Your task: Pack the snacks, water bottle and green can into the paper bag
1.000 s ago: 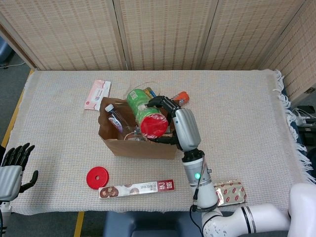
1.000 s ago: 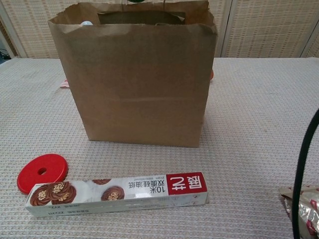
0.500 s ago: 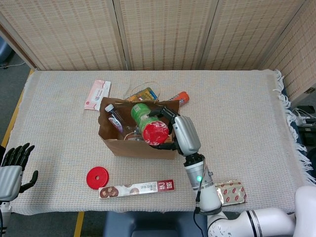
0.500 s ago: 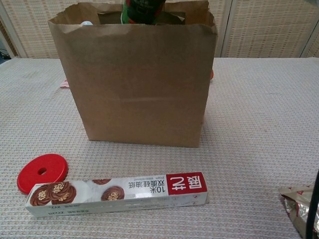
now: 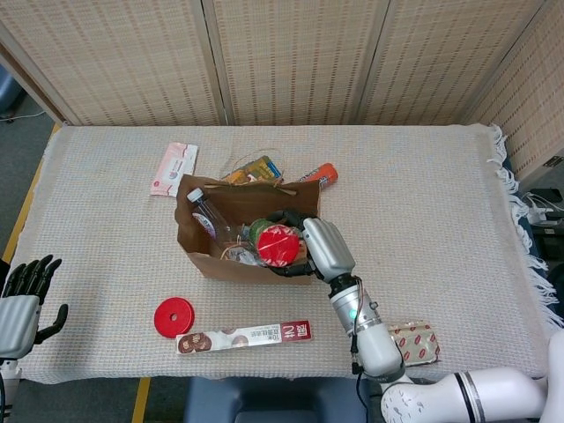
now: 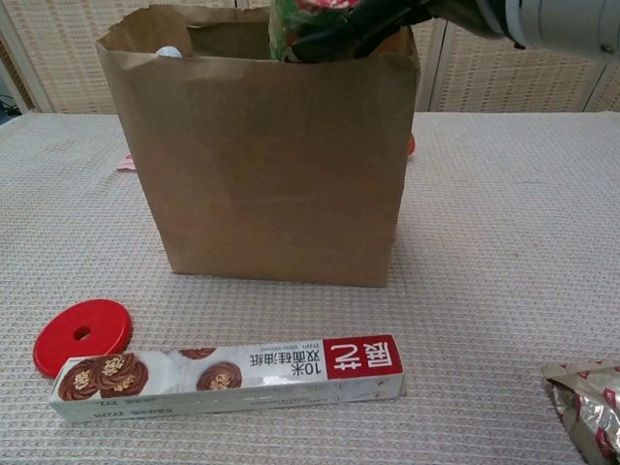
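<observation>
The brown paper bag [image 5: 211,261] [image 6: 266,165] stands open mid-table. My right hand [image 5: 319,246] [image 6: 387,19] is letting go of the green can with the red lid [image 5: 278,244] [image 6: 300,24], which is upright and sunk into the bag's mouth. A water bottle [image 5: 210,214] leans inside the bag at its left; its white cap [image 6: 169,51] peeks over the rim. A long cookie box [image 5: 244,337] [image 6: 228,375] lies in front of the bag. A foil snack pack [image 5: 414,343] [image 6: 586,402] lies at the front right. My left hand [image 5: 25,298] hangs empty, fingers apart, off the table's left front corner.
A red disc [image 5: 174,317] [image 6: 82,335] lies left of the cookie box. Behind the bag lie a pink packet [image 5: 173,167], a yellow snack bag [image 5: 253,169] and an orange tube [image 5: 318,174]. Folding screens close off the back.
My right hand has lowered the green can from above the bag down into its opening. The left hand has not moved.
</observation>
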You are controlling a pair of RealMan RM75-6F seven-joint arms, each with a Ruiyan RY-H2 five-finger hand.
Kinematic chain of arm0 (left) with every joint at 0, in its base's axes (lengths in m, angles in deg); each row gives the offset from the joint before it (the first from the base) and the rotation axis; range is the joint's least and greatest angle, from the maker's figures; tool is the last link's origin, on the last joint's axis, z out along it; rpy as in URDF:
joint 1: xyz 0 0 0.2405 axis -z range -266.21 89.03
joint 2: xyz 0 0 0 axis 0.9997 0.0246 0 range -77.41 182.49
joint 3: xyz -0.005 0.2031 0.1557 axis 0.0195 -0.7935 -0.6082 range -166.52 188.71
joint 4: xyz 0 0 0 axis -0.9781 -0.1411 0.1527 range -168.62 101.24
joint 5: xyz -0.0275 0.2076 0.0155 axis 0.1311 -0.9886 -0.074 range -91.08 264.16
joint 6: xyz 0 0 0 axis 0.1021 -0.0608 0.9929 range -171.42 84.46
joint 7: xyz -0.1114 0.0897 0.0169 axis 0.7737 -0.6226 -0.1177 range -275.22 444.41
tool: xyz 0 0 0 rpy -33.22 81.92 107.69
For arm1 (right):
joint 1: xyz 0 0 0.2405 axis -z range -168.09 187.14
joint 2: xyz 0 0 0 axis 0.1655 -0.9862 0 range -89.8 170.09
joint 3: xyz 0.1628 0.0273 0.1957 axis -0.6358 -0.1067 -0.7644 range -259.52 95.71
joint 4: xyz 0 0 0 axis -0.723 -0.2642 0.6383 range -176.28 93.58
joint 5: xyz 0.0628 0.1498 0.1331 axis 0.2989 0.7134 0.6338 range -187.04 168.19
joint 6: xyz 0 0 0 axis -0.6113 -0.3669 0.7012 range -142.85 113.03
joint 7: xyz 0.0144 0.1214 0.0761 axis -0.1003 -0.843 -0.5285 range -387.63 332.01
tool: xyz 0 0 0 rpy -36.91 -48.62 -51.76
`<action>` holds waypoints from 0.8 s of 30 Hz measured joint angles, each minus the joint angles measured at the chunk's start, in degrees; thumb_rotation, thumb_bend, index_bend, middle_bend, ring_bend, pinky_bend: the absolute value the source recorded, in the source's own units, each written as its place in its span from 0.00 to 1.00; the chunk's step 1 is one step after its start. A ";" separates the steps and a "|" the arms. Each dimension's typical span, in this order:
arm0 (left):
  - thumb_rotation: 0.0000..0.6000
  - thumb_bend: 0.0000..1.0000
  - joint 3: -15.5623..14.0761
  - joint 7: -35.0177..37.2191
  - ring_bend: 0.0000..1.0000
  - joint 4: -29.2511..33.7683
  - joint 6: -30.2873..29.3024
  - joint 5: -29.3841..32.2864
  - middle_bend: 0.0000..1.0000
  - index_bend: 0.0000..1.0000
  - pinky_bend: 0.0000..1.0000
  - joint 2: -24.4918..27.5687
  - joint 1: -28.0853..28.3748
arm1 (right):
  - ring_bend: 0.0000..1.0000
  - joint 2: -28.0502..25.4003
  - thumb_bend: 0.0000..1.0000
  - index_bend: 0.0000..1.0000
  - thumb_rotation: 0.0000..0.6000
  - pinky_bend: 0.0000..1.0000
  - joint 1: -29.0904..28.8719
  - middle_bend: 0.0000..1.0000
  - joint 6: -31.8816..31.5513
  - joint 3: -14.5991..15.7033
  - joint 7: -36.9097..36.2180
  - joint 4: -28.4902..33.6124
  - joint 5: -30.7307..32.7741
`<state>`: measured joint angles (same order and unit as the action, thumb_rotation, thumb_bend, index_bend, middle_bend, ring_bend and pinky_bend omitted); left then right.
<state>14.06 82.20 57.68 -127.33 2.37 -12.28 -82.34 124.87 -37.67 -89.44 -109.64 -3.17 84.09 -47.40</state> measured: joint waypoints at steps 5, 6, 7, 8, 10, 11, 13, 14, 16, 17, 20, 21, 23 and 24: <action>1.00 0.45 0.00 0.05 0.00 0.01 0.03 0.00 0.00 0.05 0.00 0.03 0.01 | 0.00 -2.40 0.16 0.00 1.00 0.13 -0.44 0.06 0.47 -1.85 -0.96 1.09 1.61; 1.00 0.45 0.00 0.03 0.00 0.01 0.04 0.00 0.00 0.05 0.00 0.02 0.02 | 0.00 -3.03 0.15 0.00 1.00 0.13 -0.34 0.06 0.39 -2.27 -1.51 1.27 1.76; 1.00 0.45 0.00 0.02 0.00 0.02 0.03 0.01 0.00 0.05 0.00 0.02 0.02 | 0.00 -3.60 0.15 0.00 1.00 0.13 -0.23 0.06 0.35 -2.59 -1.97 1.43 1.89; 1.00 0.45 0.01 0.01 0.00 0.03 0.03 0.01 0.00 0.05 0.00 0.02 0.02 | 0.00 -4.19 0.14 0.00 1.00 0.13 -0.09 0.06 0.34 -2.92 -2.47 1.62 2.03; 1.00 0.45 0.02 -0.05 0.00 0.05 0.01 0.04 0.00 0.05 0.00 0.01 0.01 | 0.00 -5.71 0.14 0.00 1.00 0.13 0.41 0.06 0.43 -3.61 -3.72 2.16 2.25; 1.00 0.45 0.02 -0.07 0.00 0.06 0.00 0.05 0.00 0.05 0.00 0.00 0.00 | 0.00 -6.44 0.14 0.00 1.00 0.13 0.70 0.06 0.52 -3.85 -4.28 2.40 2.24; 1.00 0.45 0.03 -0.13 0.00 0.06 -0.01 0.07 0.00 0.05 0.00 -0.02 0.00 | 0.00 -8.28 0.14 0.00 1.00 0.13 1.62 0.06 0.78 -4.28 -5.70 2.91 1.91; 1.00 0.45 0.04 -0.17 0.00 0.06 0.00 0.08 0.00 0.05 0.00 -0.02 0.01 | 0.00 -9.12 0.14 0.00 1.00 0.13 2.09 0.06 0.91 -4.42 -6.29 3.09 1.67; 1.00 0.45 0.06 -0.25 0.00 0.12 0.00 0.11 0.00 0.05 0.00 -0.02 0.01 | 0.00 -11.17 0.14 0.00 1.00 0.13 3.30 0.06 1.27 -4.57 -7.61 3.37 1.03; 1.00 0.45 0.06 -0.27 0.00 0.13 -0.01 0.11 0.00 0.05 0.00 -0.02 0.01 | 0.00 -12.12 0.14 0.00 1.00 0.13 3.88 0.06 1.48 -4.59 -8.21 3.46 0.77; 1.00 0.45 0.07 -0.38 0.00 0.21 -0.02 0.13 0.00 0.05 0.00 -0.02 0.01 | 0.00 -15.61 0.14 0.00 1.00 0.13 6.00 0.06 2.73 -4.41 -10.21 3.83 0.00; 1.00 0.45 0.09 -0.46 0.00 0.23 -0.03 0.17 0.00 0.05 0.00 -0.03 0.01 | 0.00 -17.28 0.14 0.00 1.00 0.13 7.01 0.06 3.52 -4.09 -10.94 3.99 -0.51; 1.00 0.45 0.11 -0.57 0.00 0.24 -0.04 0.20 0.00 0.05 0.00 -0.05 0.01 | 0.00 -20.08 0.14 0.00 1.00 0.13 8.70 0.06 5.01 -3.24 -11.94 4.16 -1.72; 1.00 0.45 0.13 -0.69 0.00 0.24 -0.06 0.23 0.00 0.05 0.00 -0.08 0.02 | 0.00 -22.05 0.14 0.00 1.00 0.13 9.92 0.06 6.14 -2.47 -12.63 4.24 -2.85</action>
<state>14.20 81.51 57.92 -127.38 2.60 -12.35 -82.32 102.82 -27.75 -83.30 -112.10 -15.80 88.33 -50.25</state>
